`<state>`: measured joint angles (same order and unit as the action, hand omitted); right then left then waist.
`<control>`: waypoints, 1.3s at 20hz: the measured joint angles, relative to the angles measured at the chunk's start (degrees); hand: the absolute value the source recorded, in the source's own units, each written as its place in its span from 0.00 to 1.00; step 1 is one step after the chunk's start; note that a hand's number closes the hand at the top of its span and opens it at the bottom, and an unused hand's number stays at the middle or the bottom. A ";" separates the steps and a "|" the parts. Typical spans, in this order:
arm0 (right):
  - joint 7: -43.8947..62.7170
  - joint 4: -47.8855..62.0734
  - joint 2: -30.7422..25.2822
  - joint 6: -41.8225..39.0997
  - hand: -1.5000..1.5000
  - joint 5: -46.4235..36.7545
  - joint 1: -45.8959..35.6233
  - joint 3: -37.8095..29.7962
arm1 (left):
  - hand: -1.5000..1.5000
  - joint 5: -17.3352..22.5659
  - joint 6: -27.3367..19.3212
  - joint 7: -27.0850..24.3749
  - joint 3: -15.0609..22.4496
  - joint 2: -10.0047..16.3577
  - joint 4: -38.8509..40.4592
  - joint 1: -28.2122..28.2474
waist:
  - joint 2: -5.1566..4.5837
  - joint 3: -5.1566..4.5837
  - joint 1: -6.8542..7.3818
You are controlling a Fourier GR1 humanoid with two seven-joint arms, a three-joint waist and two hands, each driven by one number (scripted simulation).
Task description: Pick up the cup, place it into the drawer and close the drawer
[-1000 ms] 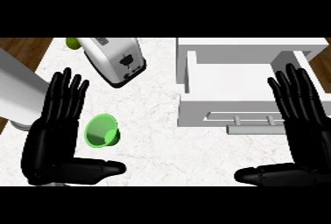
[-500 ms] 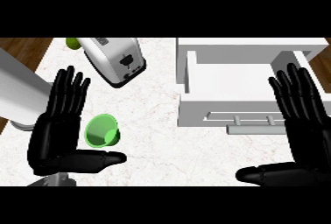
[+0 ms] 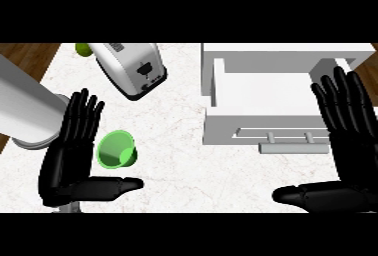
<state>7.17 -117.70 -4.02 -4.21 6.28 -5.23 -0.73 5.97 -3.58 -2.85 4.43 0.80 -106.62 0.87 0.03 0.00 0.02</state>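
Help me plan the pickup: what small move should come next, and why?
Probably slide the left hand rightward and curl round the green cup: the hand is open just beside it, nothing held, and the drawer already stands open.

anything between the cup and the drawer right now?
No objects. In the head view only bare counter lies between the cup and the open drawer.

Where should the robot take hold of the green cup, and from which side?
Round its side wall, coming from the left. The green cup seems to stand mouth up, round, with no handle showing. The open left hand is right beside it there, so curling fingers and thumb round the wall looks the likeliest hold.
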 measured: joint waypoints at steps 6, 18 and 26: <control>0.09 -0.94 -0.75 -0.86 0.00 0.85 0.62 -1.34 | 0.00 0.51 1.11 -3.57 -1.73 0.77 3.84 3.03 | -0.01 0.00 0.00; 0.88 0.46 -0.64 -1.40 0.00 0.87 -1.20 -1.02 | 0.00 0.86 3.18 -12.48 -6.87 1.97 17.77 2.17 | -0.03 -0.01 -0.01; 2.15 -1.68 0.08 -0.85 0.00 0.08 -0.38 0.07 | 0.00 0.63 5.31 -18.69 -8.97 2.54 27.95 0.63 | -0.03 -0.01 -0.06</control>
<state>9.33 -119.38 -3.94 -5.05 6.35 -5.61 -0.66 6.61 1.72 -21.53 -4.55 3.34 -78.67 1.50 0.00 -0.01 -0.03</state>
